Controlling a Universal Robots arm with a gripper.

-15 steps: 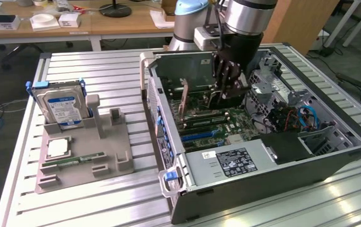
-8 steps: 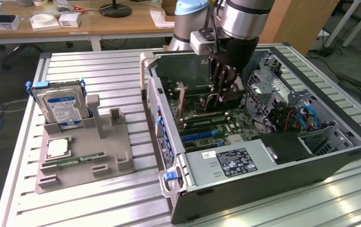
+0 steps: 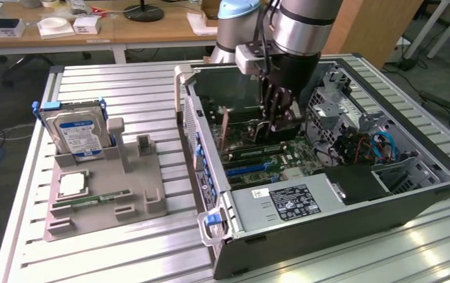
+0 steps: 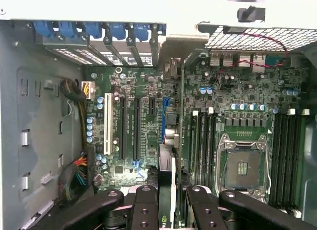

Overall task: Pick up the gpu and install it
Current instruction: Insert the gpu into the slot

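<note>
Exterior view, item one: gripper reaching down inside the open computer case, closing partway on the gpu, which is hanging edge-down just above the motherboard. Step in hand, as judged: installing, card already lifted. Next move is calling for lining the board edge up with a slot and pressing straight down. Hard to make out: card's bracket end; the arm is hiding the contact edge. Item two: hard drive standing in the grey holder on the counter.

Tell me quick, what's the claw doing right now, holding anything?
Claw: closed on the gpu, holding it upright inside the open computer case, over the motherboard.
</note>
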